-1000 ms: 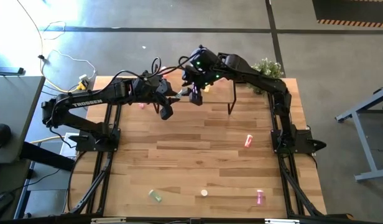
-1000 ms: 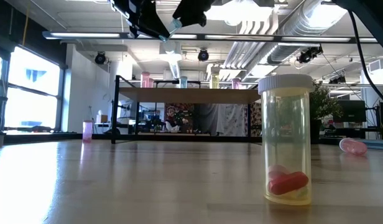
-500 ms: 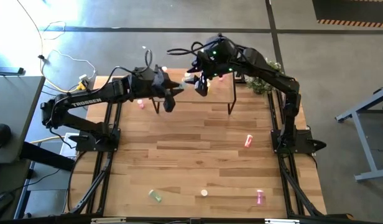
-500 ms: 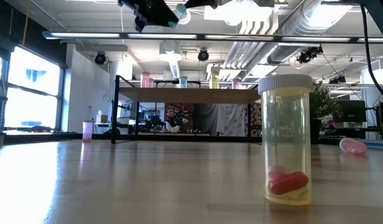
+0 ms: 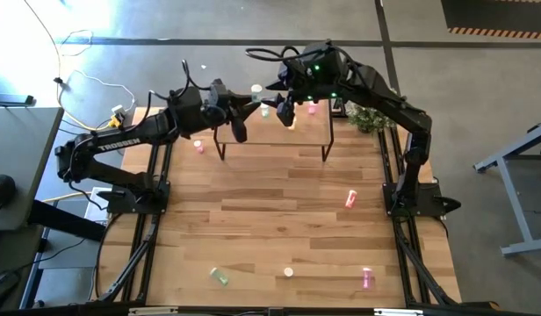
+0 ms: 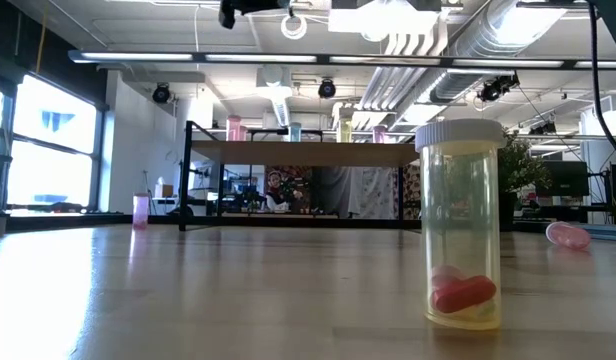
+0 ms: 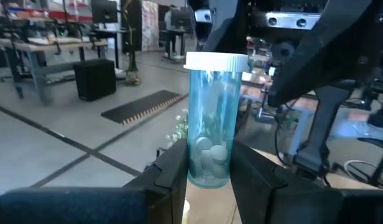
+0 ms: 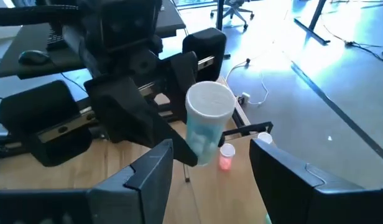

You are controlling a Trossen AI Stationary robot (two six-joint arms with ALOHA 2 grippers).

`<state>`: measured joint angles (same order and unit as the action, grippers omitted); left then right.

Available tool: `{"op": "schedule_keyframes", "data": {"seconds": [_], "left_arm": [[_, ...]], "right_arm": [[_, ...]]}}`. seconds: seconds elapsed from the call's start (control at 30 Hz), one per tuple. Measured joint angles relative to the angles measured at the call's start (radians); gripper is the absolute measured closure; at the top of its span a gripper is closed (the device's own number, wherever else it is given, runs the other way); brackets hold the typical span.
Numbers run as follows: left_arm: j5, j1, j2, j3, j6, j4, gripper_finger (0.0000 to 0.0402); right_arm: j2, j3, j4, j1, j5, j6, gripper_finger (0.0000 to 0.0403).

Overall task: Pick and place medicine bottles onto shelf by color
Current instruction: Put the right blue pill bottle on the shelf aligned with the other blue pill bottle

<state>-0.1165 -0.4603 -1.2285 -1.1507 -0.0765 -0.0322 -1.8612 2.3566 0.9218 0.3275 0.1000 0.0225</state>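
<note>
My left gripper (image 7: 210,155) is raised above the shelf's (image 5: 275,132) left end and is shut on a blue-green translucent bottle (image 7: 210,124) with a white cap (image 5: 256,90). My right gripper (image 8: 213,144) is open and faces that bottle (image 8: 205,127) from the right. Its fingers stand on either side of the bottle, apart from it. Pink (image 6: 233,128), blue-green (image 6: 295,131), yellow (image 6: 345,127) and pink (image 6: 380,133) bottles stand upright on the shelf top (image 6: 298,152). My left gripper pinches the bottle's lower end (image 7: 209,175) between its two fingers. The capped end (image 7: 216,61) sticks out past the fingertips, away from the wrist. The bottle is lifted clear, high above the shelf and table.
On the table are a pink bottle (image 5: 198,147) left of the shelf, a red one (image 5: 350,199), a green one (image 5: 220,276), a pink one (image 5: 367,278), and a yellow one (image 6: 463,225) holding a red capsule. A potted plant (image 5: 376,118) stands at the far right.
Both grippers have risen and moved toward the table's far edge, from in front of the shelf to above it. The left gripper has carried the blue-green bottle up with it, and the bottle's capped end has swung upward.
</note>
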Motion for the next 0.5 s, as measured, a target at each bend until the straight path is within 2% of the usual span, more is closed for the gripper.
{"op": "schedule_keyframes", "data": {"seconds": [0.5], "left_arm": [[-0.094,0.038,-0.001,0.000,0.027,-0.174,0.0309]], "right_arm": [[-0.002,0.000,-0.171,-0.028,-0.044,-0.024,0.0199]]}}
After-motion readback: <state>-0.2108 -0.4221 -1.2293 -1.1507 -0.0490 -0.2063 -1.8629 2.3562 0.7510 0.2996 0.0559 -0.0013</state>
